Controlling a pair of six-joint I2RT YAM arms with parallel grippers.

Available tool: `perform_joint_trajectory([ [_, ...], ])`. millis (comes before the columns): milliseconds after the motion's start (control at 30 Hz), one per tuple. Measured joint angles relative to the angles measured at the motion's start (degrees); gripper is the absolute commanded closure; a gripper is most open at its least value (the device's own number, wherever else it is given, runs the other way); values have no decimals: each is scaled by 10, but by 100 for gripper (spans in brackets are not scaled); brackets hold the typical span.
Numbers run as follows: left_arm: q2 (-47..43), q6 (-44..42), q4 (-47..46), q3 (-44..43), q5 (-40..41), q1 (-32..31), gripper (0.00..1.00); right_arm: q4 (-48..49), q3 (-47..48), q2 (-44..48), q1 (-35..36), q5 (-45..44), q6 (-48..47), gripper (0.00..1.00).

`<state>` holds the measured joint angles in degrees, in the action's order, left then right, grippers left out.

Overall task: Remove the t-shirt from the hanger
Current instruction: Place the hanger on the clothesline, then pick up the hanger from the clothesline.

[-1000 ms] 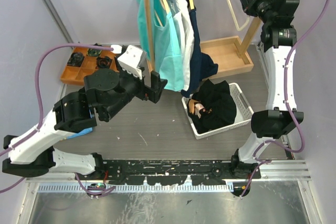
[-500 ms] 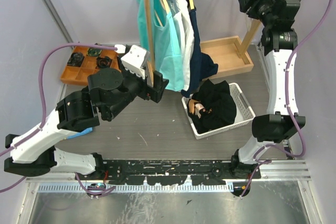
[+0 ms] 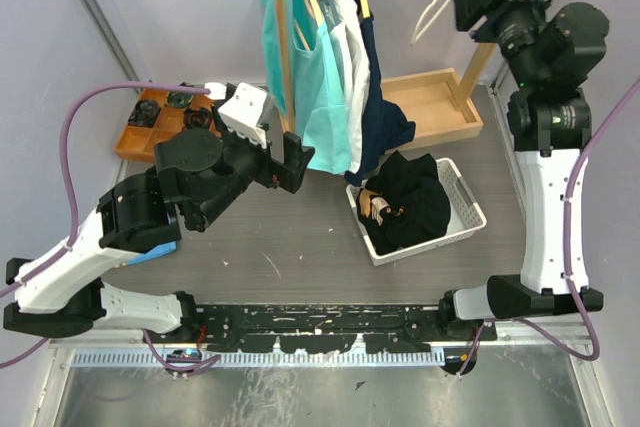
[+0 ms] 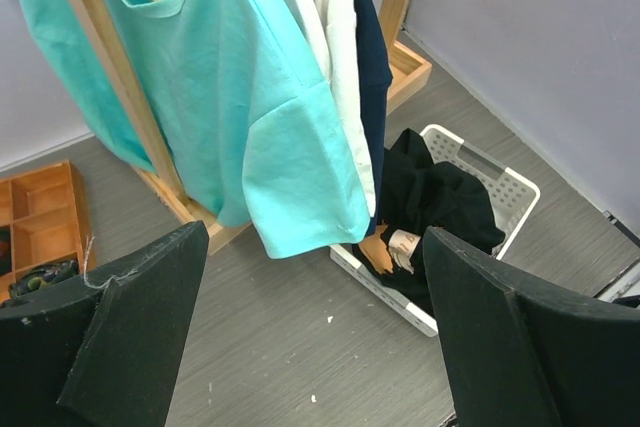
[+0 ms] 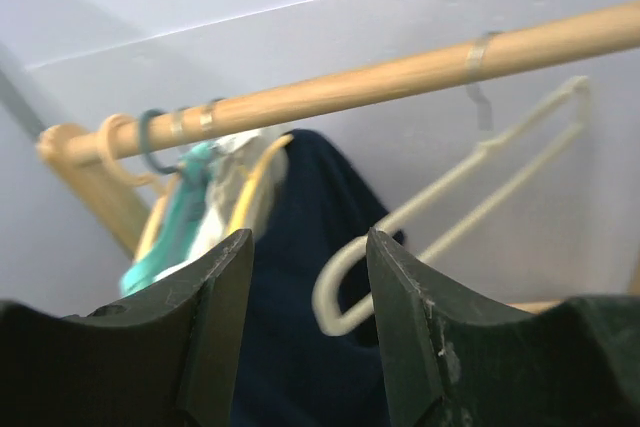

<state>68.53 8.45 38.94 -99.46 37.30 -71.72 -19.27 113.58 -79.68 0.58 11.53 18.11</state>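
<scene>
My right claw (image 5: 308, 247) is spread and empty by the bare hanger (image 5: 440, 180), upper right; closing here would likely grab that, not the teal shirt (image 3: 325, 87).

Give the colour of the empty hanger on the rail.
Cream-white empty hanger; clearest in the right wrist view.

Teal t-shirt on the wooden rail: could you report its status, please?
Left gripper open, short of teal t-shirt. Right gripper open by wooden rail, near empty cream hanger. T-shirt hung, path clear.
</scene>
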Motion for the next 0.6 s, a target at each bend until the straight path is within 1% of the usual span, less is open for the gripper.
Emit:
perform_joint_trajectory([
  [100, -4, -3, 0, 0, 3, 0, 0, -1, 5, 2, 60, -2, -9, 46],
  [167, -6, -5, 0, -1, 4, 0, 2, -8, 7, -5, 109, -8, -19, 47],
  [233, -6, -5, 0, -3, 3, 0, 2, -19, 7, -15, 157, -22, -27, 47],
  [367, -9, -5, 1, -3, 3, 0, 2, -35, 0, -36, 224, -60, -36, 47],
  [500, -16, -1, 4, -3, -1, 0, 2, -46, -1, -56, 267, -115, -45, 50],
  [600, -26, 5, 6, -2, -3, 0, 2, -50, -1, -64, 281, -156, -45, 50],
])
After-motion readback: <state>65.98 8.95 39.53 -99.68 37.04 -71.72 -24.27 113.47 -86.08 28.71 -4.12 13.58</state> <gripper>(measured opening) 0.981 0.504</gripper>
